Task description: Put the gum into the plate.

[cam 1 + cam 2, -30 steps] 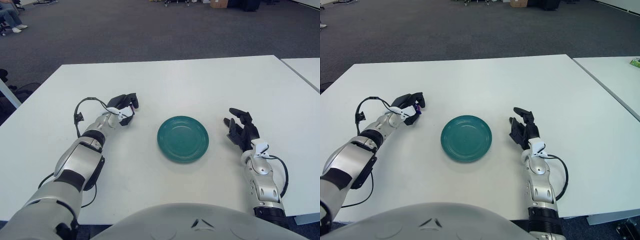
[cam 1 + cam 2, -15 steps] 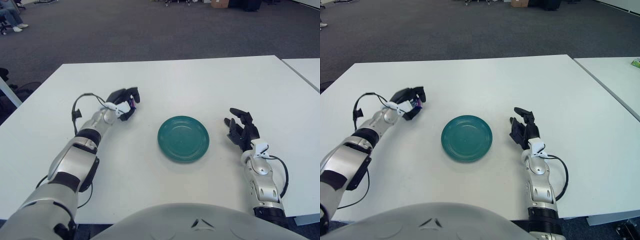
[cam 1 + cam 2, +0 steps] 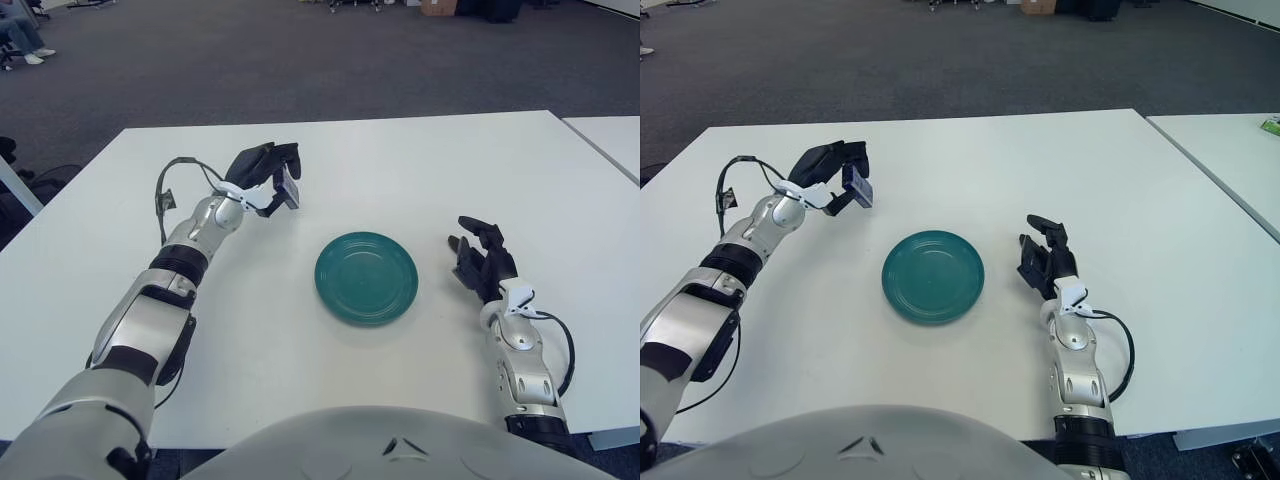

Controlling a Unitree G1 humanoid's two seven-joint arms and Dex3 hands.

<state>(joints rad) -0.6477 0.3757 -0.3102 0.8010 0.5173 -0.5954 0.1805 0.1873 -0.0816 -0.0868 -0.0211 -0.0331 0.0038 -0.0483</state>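
My left hand (image 3: pixel 268 176) is raised above the white table (image 3: pixel 400 160), left of and behind the plate, with its fingers closed on a small grey-purple gum pack (image 3: pixel 290 188). The pack also shows in the right eye view (image 3: pixel 859 186). The round teal plate (image 3: pixel 366 277) lies on the table near the middle, to the right of and nearer than the held pack. My right hand (image 3: pixel 482 260) rests on the table right of the plate, fingers relaxed and holding nothing.
A second white table (image 3: pixel 612 140) stands at the far right with a gap between. Dark carpet lies beyond the table's far edge. A black cable (image 3: pixel 165 195) loops off my left wrist.
My left hand has lifted the gum pack off the table and carried it up and to the right, toward the plate. The right hand has not moved.
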